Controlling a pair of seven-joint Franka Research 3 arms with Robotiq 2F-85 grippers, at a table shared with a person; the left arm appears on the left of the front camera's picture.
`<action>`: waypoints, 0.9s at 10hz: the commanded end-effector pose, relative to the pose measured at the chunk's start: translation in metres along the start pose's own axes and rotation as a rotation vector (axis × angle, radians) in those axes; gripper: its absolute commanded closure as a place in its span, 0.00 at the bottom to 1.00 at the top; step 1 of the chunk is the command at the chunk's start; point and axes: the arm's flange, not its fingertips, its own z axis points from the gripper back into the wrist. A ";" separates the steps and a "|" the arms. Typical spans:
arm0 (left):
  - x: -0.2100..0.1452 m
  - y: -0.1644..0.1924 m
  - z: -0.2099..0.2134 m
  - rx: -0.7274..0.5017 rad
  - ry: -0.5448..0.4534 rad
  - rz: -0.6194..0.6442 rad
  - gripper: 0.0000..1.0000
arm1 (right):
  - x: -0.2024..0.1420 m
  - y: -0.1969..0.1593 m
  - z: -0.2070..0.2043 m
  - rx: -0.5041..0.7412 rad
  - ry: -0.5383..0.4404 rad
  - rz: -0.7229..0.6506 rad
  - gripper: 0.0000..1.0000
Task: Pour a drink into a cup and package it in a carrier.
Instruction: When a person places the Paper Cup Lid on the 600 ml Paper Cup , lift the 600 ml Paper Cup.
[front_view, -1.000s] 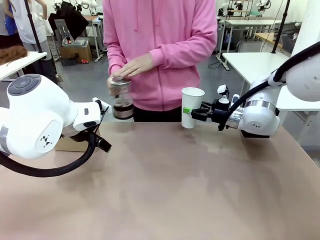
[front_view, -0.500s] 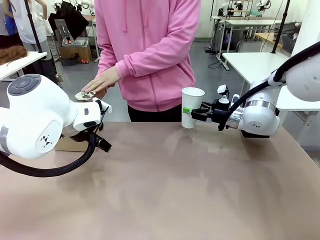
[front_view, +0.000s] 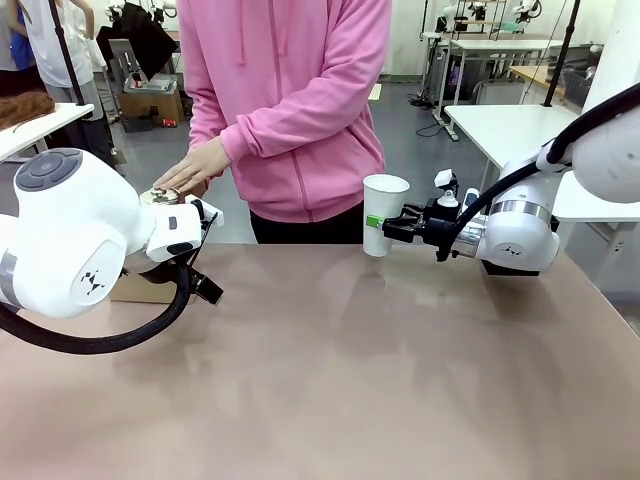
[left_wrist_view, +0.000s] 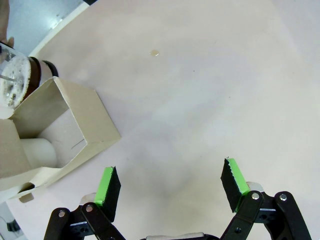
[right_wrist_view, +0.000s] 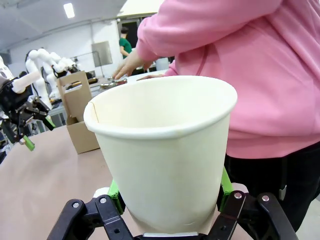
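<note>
A white paper cup (front_view: 385, 205) with no lid stands upright just above the table's far edge, and my right gripper (front_view: 378, 222) is shut on its lower part. In the right wrist view the cup (right_wrist_view: 165, 150) sits between the green pads (right_wrist_view: 114, 193) and its inside looks empty. The person's hand (front_view: 195, 165) rests on the lid of the press pot (front_view: 160, 193), which is mostly hidden behind my left arm. Dark drink (left_wrist_view: 37, 75) shows in the pot beside the brown cardboard carrier (left_wrist_view: 75, 125). My left gripper (left_wrist_view: 170, 182) hangs open over bare table right of the carrier.
The person in a pink hoodie (front_view: 290, 100) stands at the far edge between the pot and the cup. A white round thing (left_wrist_view: 37, 150) shows inside the carrier. Bare brown tabletop (front_view: 380, 380) fills the middle and near side. My left arm's bulky body (front_view: 70, 240) blocks the far left corner.
The person carried the press pot from in front of their body to the left and lowered it behind my left arm, stepping left. Both arms and the cup have stayed still.
</note>
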 end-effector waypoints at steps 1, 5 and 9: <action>0.000 0.000 0.000 -0.002 -0.001 0.001 0.00 | 0.001 0.001 -0.003 -0.010 0.010 0.001 0.20; 0.000 0.000 0.000 -0.002 -0.001 0.001 0.00 | 0.001 0.001 -0.003 -0.010 0.010 0.001 0.20; 0.000 0.000 0.000 -0.002 -0.001 0.001 0.00 | 0.001 0.001 -0.003 -0.010 0.010 0.001 0.20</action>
